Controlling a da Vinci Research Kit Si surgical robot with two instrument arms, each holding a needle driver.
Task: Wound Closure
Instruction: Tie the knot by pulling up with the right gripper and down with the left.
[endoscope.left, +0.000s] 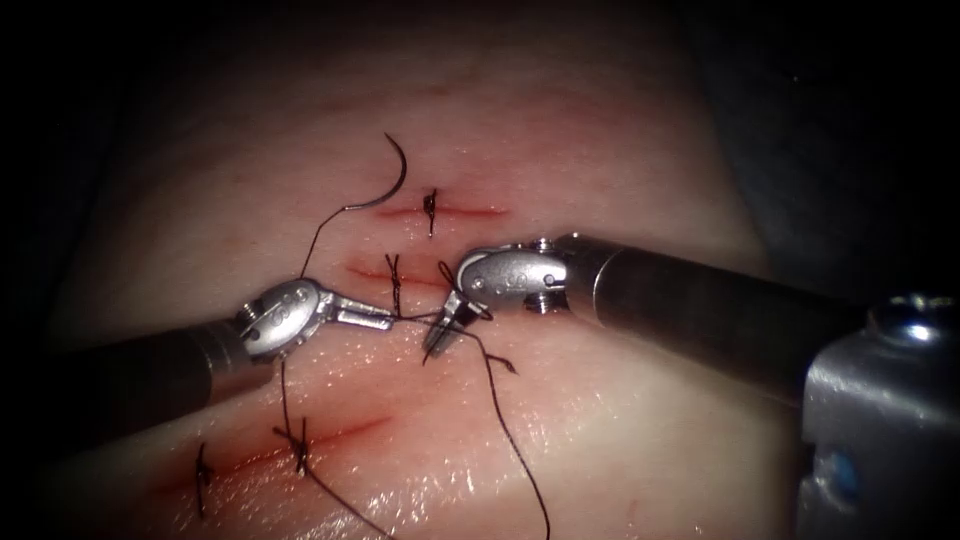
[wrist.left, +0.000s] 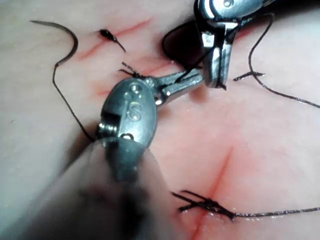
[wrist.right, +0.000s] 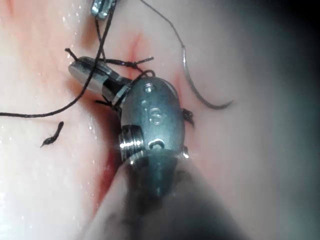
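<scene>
Lying free on the tissue (endoscope.left: 620, 150), the curved needle (endoscope.left: 397, 180) rests above the topmost cut, held by neither tool. Its thread (endoscope.left: 300, 270) runs down toward the left tool (endoscope.left: 385, 320), whose jaws are closed on the thread beside the middle cut's knot (endoscope.left: 396, 285). The right tool (endoscope.left: 440, 335) points downward, jaws nearly closed on the same thread, tips almost touching the left tool's.
</scene>
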